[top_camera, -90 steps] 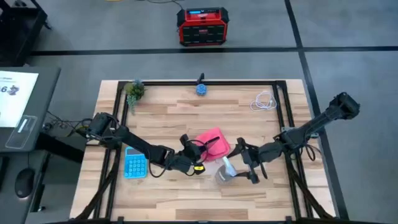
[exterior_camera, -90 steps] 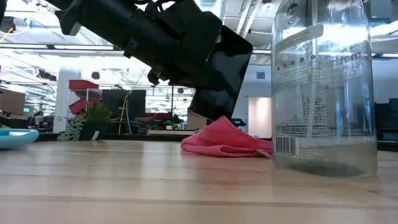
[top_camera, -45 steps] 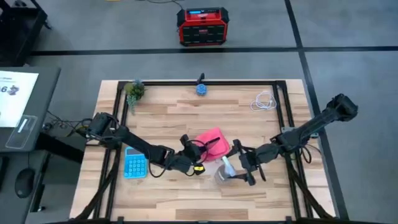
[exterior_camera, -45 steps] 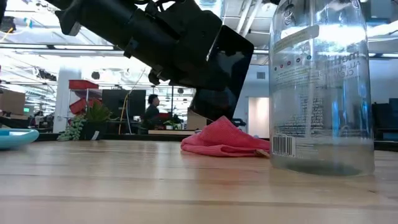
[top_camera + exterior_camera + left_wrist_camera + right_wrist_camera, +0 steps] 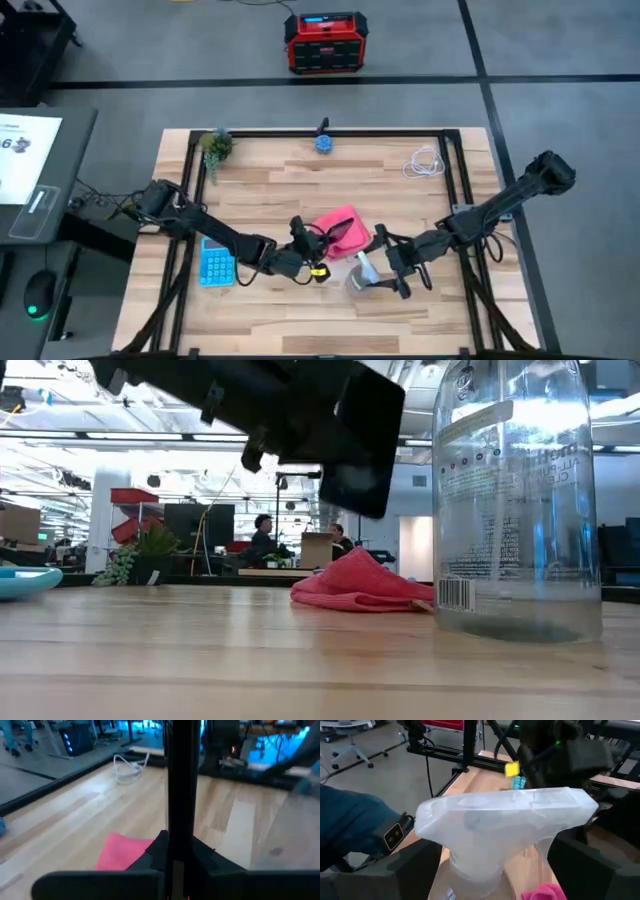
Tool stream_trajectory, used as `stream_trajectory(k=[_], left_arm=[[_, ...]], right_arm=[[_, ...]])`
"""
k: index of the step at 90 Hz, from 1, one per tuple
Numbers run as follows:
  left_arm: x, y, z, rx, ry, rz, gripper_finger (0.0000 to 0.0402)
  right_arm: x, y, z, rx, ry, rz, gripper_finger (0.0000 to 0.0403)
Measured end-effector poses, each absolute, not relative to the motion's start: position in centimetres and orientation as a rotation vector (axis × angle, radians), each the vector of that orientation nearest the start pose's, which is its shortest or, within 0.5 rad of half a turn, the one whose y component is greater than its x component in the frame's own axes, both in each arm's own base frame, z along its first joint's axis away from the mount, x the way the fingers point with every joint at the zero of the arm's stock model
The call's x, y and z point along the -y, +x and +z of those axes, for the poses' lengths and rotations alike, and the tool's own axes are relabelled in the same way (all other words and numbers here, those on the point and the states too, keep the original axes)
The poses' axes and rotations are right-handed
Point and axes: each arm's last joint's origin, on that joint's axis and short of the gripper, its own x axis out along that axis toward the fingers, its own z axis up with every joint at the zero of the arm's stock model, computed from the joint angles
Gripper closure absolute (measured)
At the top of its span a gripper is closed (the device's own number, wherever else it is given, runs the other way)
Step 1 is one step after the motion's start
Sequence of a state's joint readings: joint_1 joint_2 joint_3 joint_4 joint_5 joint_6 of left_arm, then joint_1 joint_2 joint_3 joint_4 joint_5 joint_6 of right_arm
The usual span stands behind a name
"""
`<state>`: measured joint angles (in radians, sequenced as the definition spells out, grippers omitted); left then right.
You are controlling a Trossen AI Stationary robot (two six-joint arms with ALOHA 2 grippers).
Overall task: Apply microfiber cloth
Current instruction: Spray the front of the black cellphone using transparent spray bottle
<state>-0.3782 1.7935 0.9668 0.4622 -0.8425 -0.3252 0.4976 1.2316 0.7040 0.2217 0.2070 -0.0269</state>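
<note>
High view, cloth: one microfiber cloth (image 5: 339, 231) lies crumpled near the table's (image 5: 270, 180) middle, between the two arms.
High view, left gripper (image 5: 312, 241): just left of the cloth, clamped on a black phone (image 5: 338, 233) that shows over the cloth's edge.
High view, right gripper (image 5: 386, 262): just right of the cloth, fingers closed around a clear spray bottle (image 5: 362, 274) standing near the front.
High view, other things: one light blue calculator (image 5: 215, 262) at the left, one small plant (image 5: 215, 145) at the far left corner, one white cable (image 5: 427, 162) at the far right.
Low view: the phone (image 5: 365, 435) hangs tilted above the cloth (image 5: 358, 585), clear of it; the bottle (image 5: 518, 500) stands on the table to the right.
Left wrist view: the phone (image 5: 181, 790) stands edge-on between the fingers (image 5: 100, 882); the cloth (image 5: 124, 851) lies on the wood beyond.
Right wrist view: the bottle's head (image 5: 506, 822) fills the gap between the fingers (image 5: 412, 870); a corner of cloth (image 5: 547, 891) shows below.
Progress: the phone is held and the cloth is at hand, but neither gripper holds the cloth and cloth and phone are apart. Judged so, wiping has yet to start; bringing cloth and phone together remains.
</note>
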Motion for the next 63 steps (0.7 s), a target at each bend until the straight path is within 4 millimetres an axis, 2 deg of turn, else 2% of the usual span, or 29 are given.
stream_trajectory(k=[19, 32, 63], left_arm=[[11.5, 34.4, 21.7, -0.166, -0.145, 0.466, 0.0391], [11.5, 34.0, 22.8, -0.144, -0.151, 0.456, 0.0391], [11.6, 34.1, 22.7, -0.157, -0.160, 0.414, 0.0391]], right_arm=[[-12.1, 23.8, 25.5, -0.254, -0.121, 0.289, 0.0074], [-12.0, 23.9, 25.6, -0.245, -0.117, 0.282, 0.0074], [-12.0, 23.9, 25.6, -0.248, -0.107, 0.275, 0.0074]])
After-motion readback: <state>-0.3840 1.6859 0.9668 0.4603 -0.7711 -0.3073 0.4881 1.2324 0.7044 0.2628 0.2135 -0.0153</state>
